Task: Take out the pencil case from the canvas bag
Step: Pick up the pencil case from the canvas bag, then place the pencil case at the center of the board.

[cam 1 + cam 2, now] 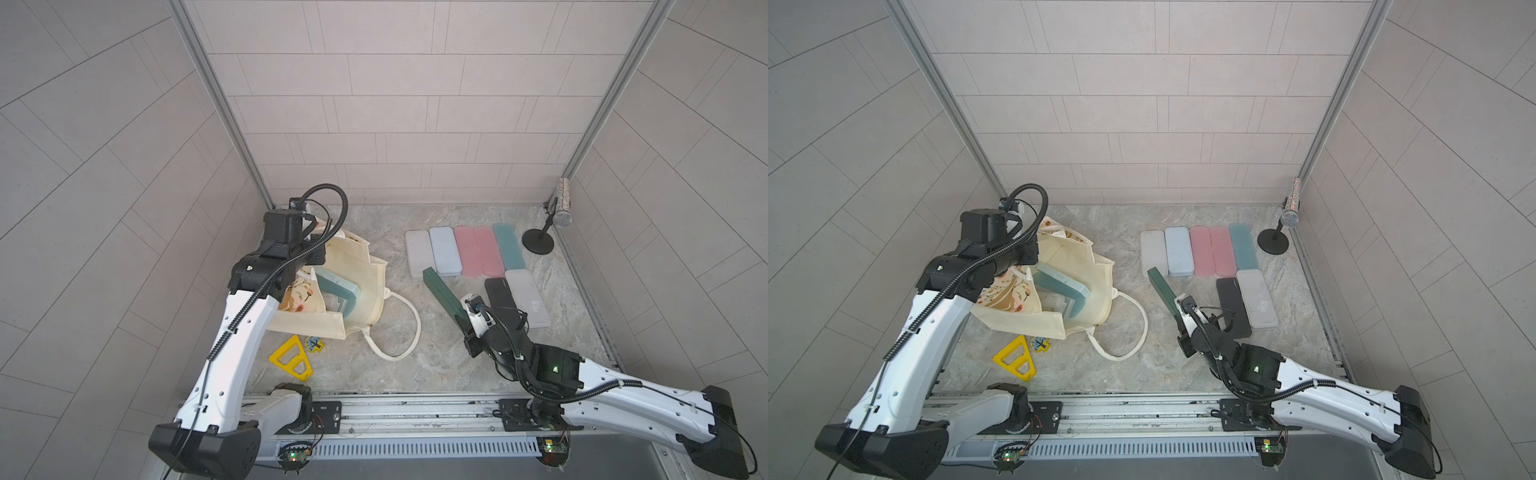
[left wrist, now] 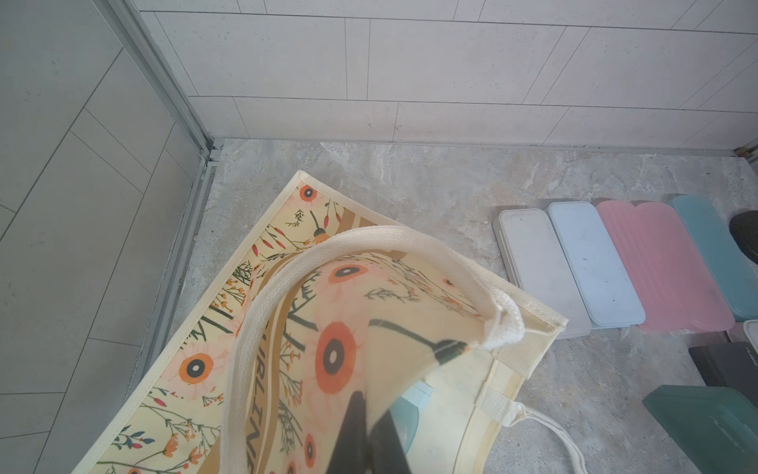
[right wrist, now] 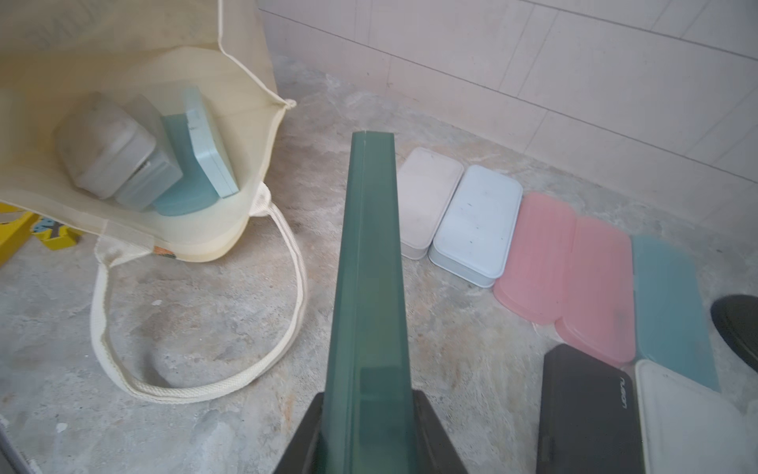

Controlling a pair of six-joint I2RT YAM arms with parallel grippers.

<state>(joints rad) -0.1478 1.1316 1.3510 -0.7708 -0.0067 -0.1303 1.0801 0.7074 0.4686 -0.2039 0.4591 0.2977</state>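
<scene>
1. The canvas bag is slumped on the marble-look tabletop on the robot's left. Its mouth is turned toward the middle, and one white rope handle is spread flat on the table in front of it.
2. The left gripper is clenched tight on the bag's flower-printed wall close to the rim, so that panel is held up. In the left wrist view the other handle is seen looping right over the fingers.
3. The dark green pencil case is grasped at one end by the right gripper, with a jaw pressed on each broad face, so the case is held on its narrow edge.
4. That case is fully out of the bag, between the bag's mouth and the laid-out cases. Whether it's touching the table can't be told.
5. More cases are seen inside the bag: a teal one and some pale ones, all stood on end.
6. A row is laid flat near the back wall: pale grey case, light blue case, two pink cases and a teal case. A black case and a white case are placed just nearer the robot.
7. A glittery microphone on a round black stand is parked in the far right corner. A yellow triangular toy is lying by the bag's near side.
</scene>
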